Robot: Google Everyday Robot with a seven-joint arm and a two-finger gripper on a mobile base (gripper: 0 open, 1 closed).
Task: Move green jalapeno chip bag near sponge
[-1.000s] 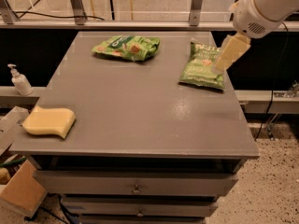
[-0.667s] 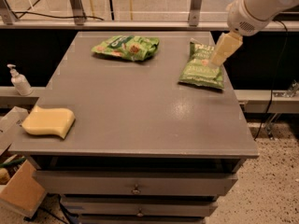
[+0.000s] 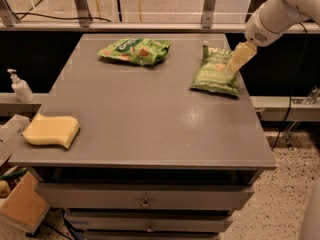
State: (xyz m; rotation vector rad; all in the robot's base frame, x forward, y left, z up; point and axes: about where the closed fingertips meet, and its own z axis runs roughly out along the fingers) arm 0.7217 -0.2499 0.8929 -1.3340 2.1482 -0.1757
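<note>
Haul ahead: corner to corner across the flat grey table.
White robot arm comes in from the far right. The olive-green crinkly jalapeno chip bag lies by the far right edge, long axis running roughly front to back. The thick pale-yellow wavy foam sponge sits well apart at the front left corner, so the bag must go left and forward. Cream-coloured gripper slants down at the bag's right side, touching or just above it; clamped or released, I can't tell.
</note>
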